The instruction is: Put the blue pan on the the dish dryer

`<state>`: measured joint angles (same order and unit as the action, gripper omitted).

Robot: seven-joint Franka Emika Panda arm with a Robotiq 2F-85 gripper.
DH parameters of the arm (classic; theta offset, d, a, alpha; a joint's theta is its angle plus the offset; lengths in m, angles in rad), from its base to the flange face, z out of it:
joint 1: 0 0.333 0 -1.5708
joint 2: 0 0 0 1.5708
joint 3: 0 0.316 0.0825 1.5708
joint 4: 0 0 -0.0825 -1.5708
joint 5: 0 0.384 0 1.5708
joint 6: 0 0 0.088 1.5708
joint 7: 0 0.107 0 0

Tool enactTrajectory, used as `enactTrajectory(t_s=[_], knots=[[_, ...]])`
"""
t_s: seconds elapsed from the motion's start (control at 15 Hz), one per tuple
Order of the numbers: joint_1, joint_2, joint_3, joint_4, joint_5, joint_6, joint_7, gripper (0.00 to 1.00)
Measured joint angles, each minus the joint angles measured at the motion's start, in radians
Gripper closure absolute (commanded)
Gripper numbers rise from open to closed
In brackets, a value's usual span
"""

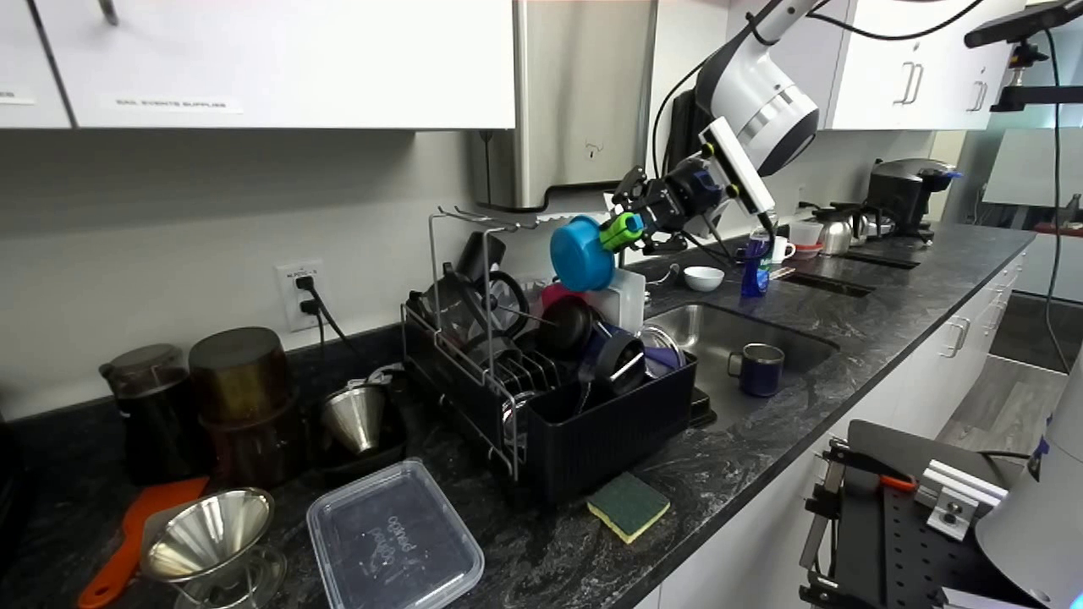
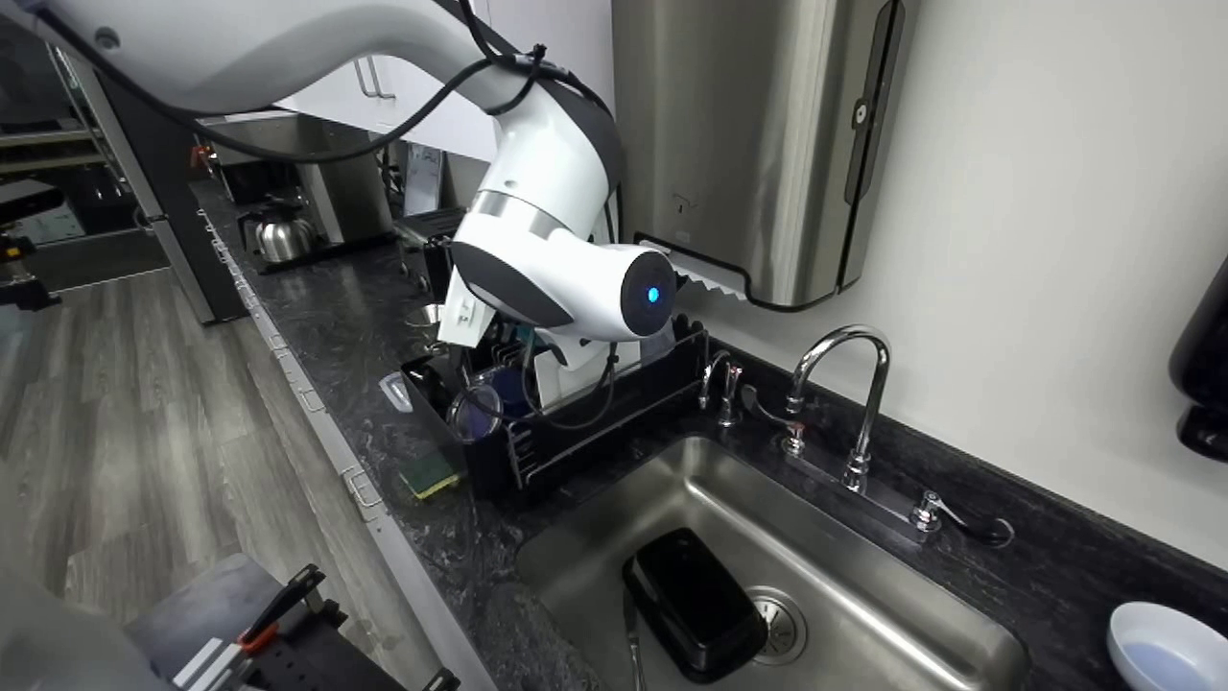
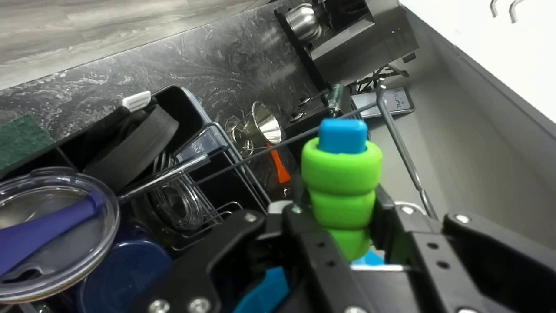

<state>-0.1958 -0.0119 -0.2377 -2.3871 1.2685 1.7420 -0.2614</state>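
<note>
Where pincer [image 3: 341, 200] grips green handle [image 1: 622, 231], blue pan [image 1: 581, 255] — round, bright

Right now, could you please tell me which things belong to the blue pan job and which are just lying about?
For the job: blue pan, held by the gripper; dish dryer.
Lying about: green sponge, clear lidded container, white bowl, blue bottle.

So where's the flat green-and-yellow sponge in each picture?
In an exterior view: the flat green-and-yellow sponge is near the bottom, just right of the middle.
In an exterior view: the sponge is left of the middle, in the lower half.
In the wrist view: the sponge is cut off by the left edge.
Shared landmark: the black dish rack with grey wires, beside it.
</note>
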Motion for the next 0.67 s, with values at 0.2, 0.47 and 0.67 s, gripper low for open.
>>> enactTrajectory(t_s=[0.2,0.47,0.67], knots=[[-0.001,0.005,-0.008,0.000,0.000,-0.002,0.001,0.92],[-0.005,0.019,-0.016,0.000,0.000,-0.023,0.001,0.92],[-0.014,0.027,-0.021,0.000,0.000,-0.060,0.001,0.92]])
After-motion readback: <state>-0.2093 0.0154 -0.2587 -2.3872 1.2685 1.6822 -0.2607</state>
